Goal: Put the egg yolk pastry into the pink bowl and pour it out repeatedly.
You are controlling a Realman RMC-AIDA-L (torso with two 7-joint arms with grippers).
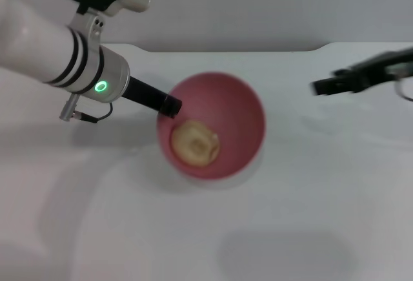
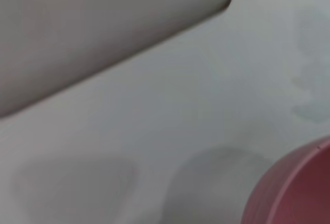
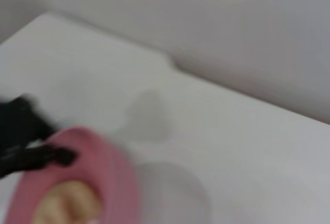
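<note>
Clamped on the left rim of the round pink plastic bowl, the left gripper held it; the small tan-yellow pastry lay inside. Right gripper, whose jaw state I cannot tell, hovered well apart over the open white table.

A round, deep bowl of smooth pink plastic is seen, and its inner wall is coloured a darker rose in the shaded part. A small round pastry of pale tan-yellow is shown inside it, with a lighter cream patch on the top. The table surface is coloured plain white, with soft grey shadows. The left arm is painted white and silver, marked with black bands and a green glowing ring. The left gripper and the right gripper are coloured black.
</note>
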